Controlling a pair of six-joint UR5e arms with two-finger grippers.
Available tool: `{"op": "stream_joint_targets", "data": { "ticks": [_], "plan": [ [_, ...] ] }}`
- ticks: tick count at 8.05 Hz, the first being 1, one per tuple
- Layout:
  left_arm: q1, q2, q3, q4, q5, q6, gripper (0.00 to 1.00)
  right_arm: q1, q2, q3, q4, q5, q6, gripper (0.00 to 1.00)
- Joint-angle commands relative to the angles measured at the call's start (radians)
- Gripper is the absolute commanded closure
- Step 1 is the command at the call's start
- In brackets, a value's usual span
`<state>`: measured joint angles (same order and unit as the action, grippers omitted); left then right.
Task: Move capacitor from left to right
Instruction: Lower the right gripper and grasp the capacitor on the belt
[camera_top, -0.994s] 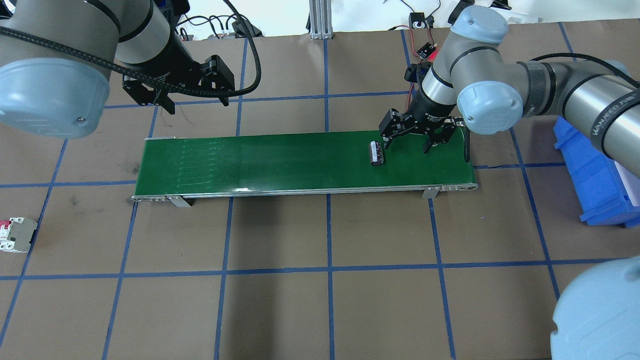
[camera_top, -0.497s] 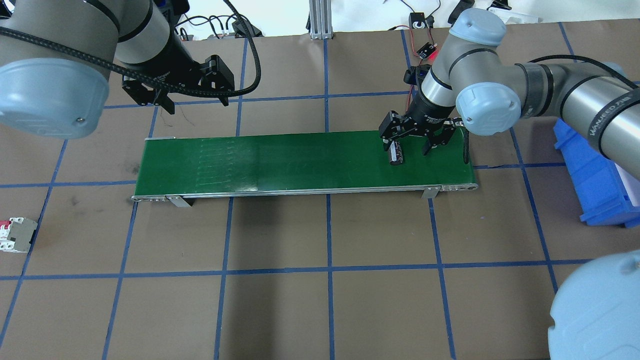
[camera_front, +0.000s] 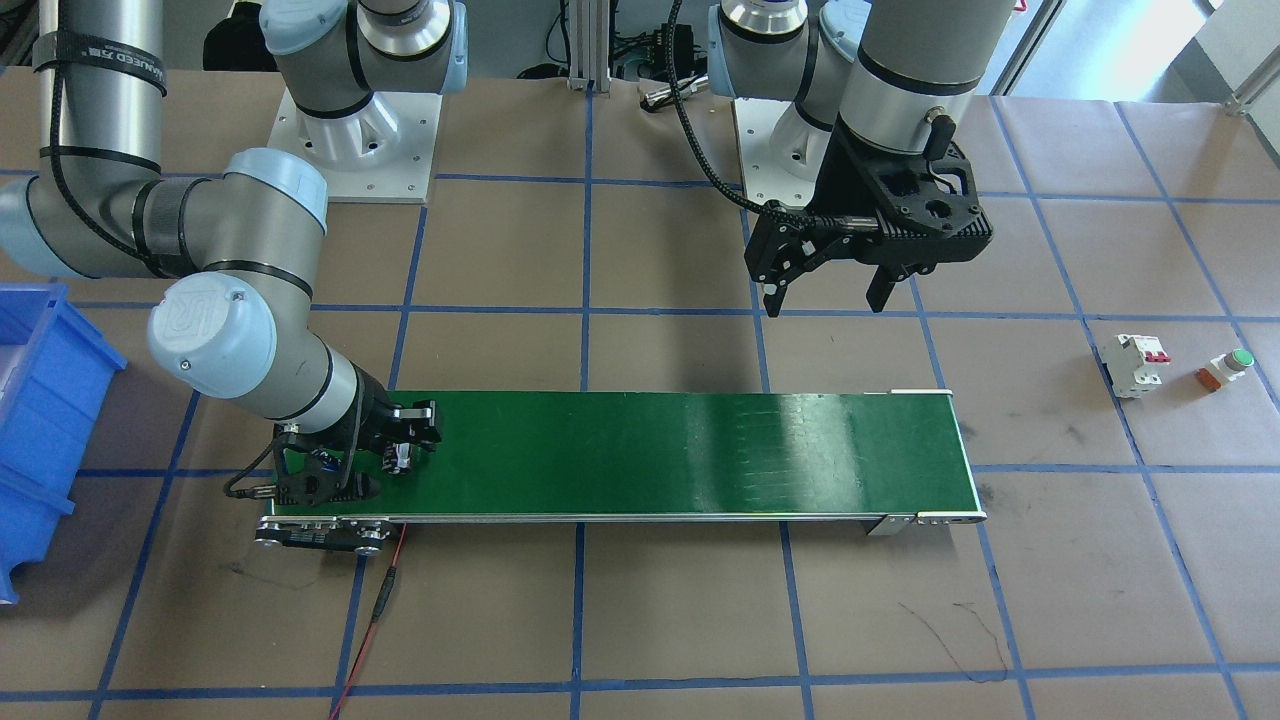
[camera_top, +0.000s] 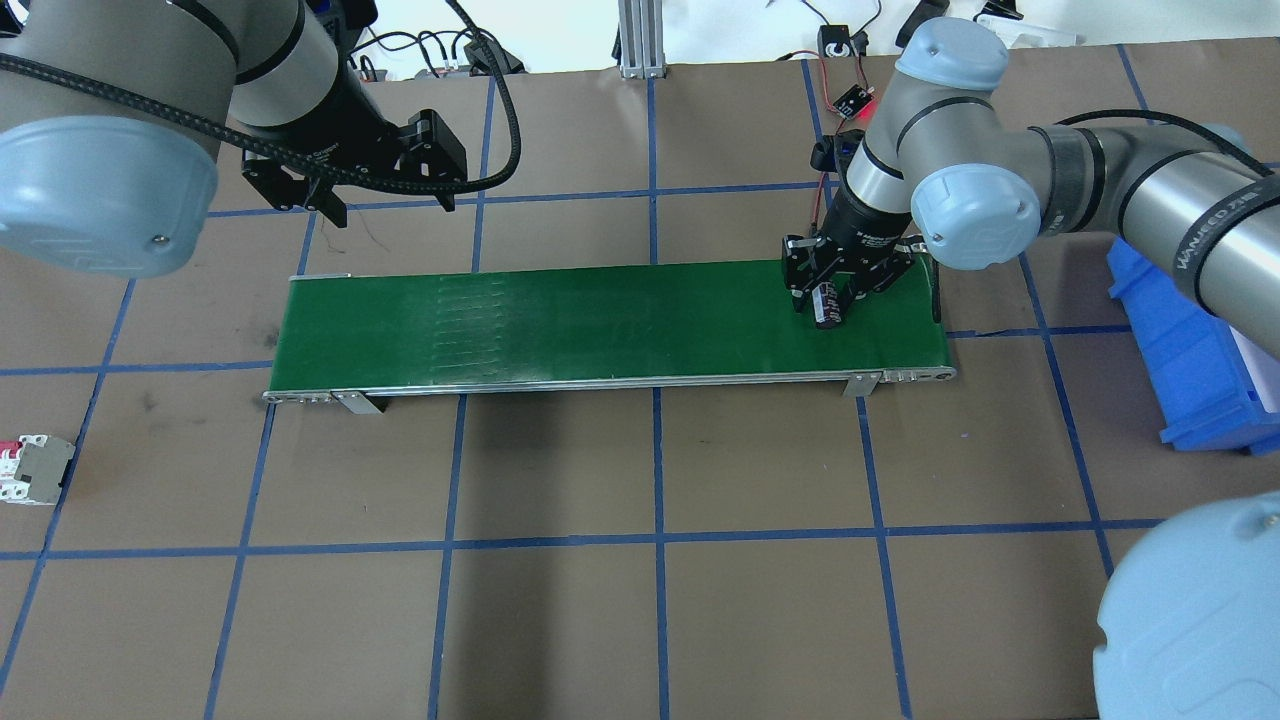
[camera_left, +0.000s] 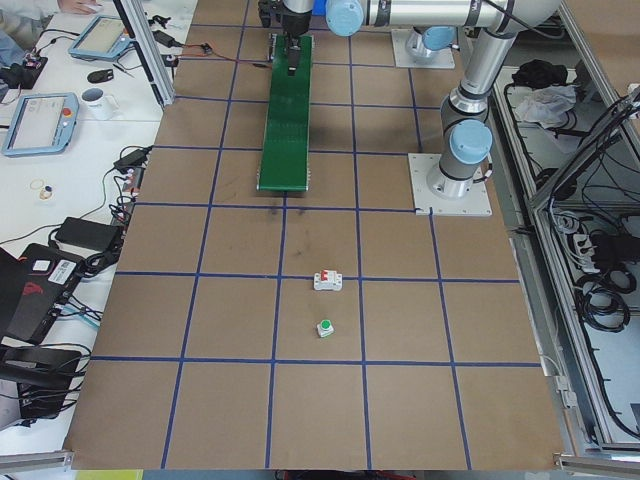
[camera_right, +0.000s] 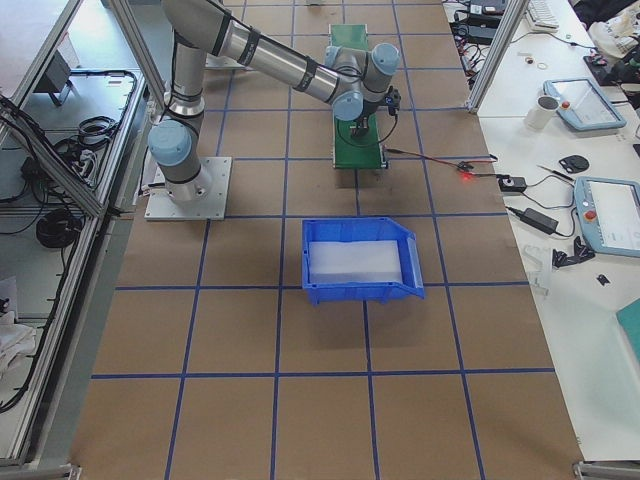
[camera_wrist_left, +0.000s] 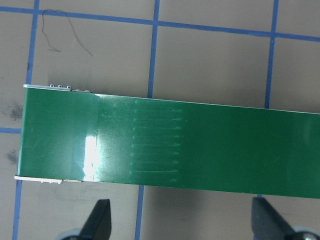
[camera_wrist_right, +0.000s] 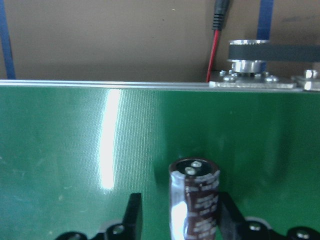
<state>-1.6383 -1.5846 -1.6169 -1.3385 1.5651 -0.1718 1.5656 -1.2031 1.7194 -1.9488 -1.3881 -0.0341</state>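
Capacitor (camera_wrist_right: 194, 200) lies on its side on the green conveyor belt (camera_top: 600, 320), near the belt's end on the robot's right, with the terminal end pointing to the far edge of the belt. The right end effector (camera_top: 826, 290) is low over it, and its jaws are narrowed around the body but do not seem to clamp it. In the right wrist view one finger (camera_wrist_right: 227, 215) touches the capacitor, while the other finger (camera_wrist_right: 134, 215) stands just beside it with a strip of belt between. The risk I see comes from this uneven contact. If the jaws close now, the touching finger may push the round body sideways, so it can roll or turn and be held crooked, or slip out when lifted. The left end effector (camera_top: 392, 208) hangs wide open and empty above the table (camera_top: 650, 600), behind the belt's other end.
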Motion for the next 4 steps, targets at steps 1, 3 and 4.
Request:
{"op": "stream_joint_targets", "data": {
  "ticks": [1,3,4],
  "plan": [
    [0.000,0.000,0.002,0.001,0.007,0.000,0.00,-0.009,0.000,-0.012,-0.001,-0.086,-0.024,1.00],
    [0.000,0.000,0.003,0.001,0.006,0.000,0.00,-0.019,-0.013,-0.017,0.004,-0.158,-0.049,1.00],
    [0.000,0.000,0.003,0.001,0.006,0.000,0.00,-0.025,-0.044,-0.050,0.023,-0.214,-0.076,1.00]
  ]
}}
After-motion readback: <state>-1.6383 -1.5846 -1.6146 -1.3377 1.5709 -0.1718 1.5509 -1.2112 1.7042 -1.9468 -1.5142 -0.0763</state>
